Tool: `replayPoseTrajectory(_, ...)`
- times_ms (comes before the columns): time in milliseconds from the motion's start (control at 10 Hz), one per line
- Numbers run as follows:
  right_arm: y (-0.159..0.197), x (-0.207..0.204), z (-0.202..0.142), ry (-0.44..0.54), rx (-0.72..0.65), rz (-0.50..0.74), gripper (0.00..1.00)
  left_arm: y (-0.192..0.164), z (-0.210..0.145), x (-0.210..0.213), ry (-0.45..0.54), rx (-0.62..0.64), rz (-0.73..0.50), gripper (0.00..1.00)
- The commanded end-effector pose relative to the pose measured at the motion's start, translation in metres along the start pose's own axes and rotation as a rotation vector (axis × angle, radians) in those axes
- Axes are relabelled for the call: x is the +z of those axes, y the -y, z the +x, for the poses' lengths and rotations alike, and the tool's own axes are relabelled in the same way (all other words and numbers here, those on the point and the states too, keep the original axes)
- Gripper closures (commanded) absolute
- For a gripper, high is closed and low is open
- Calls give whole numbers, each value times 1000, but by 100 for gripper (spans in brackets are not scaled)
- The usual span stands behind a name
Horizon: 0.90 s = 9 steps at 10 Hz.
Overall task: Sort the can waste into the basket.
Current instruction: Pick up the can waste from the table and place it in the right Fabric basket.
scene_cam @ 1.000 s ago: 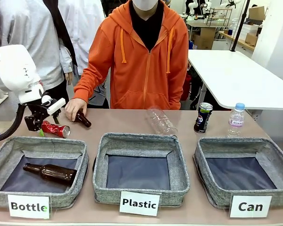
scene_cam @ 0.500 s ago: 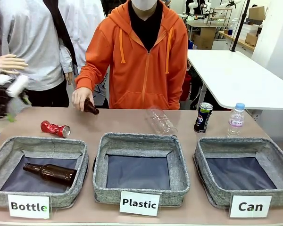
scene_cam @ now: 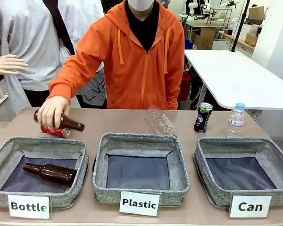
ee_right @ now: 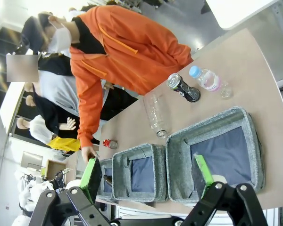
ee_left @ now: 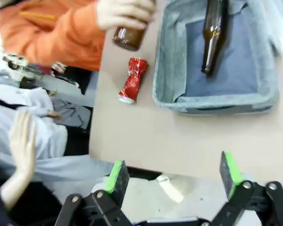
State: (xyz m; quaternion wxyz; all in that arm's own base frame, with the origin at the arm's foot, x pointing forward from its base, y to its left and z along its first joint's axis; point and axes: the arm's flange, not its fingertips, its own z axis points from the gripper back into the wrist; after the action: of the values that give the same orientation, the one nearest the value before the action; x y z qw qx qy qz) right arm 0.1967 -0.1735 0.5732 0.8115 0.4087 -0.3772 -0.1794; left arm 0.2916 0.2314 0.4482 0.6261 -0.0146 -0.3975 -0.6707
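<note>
Right now the crushed red can [scene_cam: 56, 131] lies on its side near the desk's far left corner, just behind the "Bottle" basket [scene_cam: 37, 143]. The person's hand [scene_cam: 52, 109] is closed around a brown glass bottle [scene_cam: 71, 125] just beside the can, and the left wrist view shows a gap between bottle and can. The dark can [scene_cam: 203, 117] stands upright toward the desk's far right, behind the "Can" basket [scene_cam: 236, 143], which sits at the near right corner; both cans are on the desk outside it. A small blue-capped water bottle [scene_cam: 236, 120] stands just right of the dark can. A clear plastic bottle [scene_cam: 161, 121] lies to the can's left, behind the "Plastic" basket [scene_cam: 137, 140]. A second brown bottle [scene_cam: 50, 173] lies inside the "Bottle" basket. The left gripper [ee_left: 173, 174] hangs beyond the desk's left edge, green pads spread wide with only air between them. The right gripper [ee_right: 147, 172], high above the desk, likewise has its fingers apart and grips no object.
</note>
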Motion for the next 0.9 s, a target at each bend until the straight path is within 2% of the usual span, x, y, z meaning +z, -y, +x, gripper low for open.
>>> replayPoseTrajectory(0,-2,-1,2,6,3,25,0,-27,-20,-9,61,17,-45,0)
replayPoseTrajectory(400,-2,-1,2,6,3,25,0,-42,-25,-13,77,7,-90,0)
replayPoseTrajectory(700,-2,-1,2,6,3,25,0,-97,-3,-58,70,-137,-313,0)
replayPoseTrajectory(800,-2,-1,2,6,3,25,0,-109,-3,-64,77,-150,-343,0)
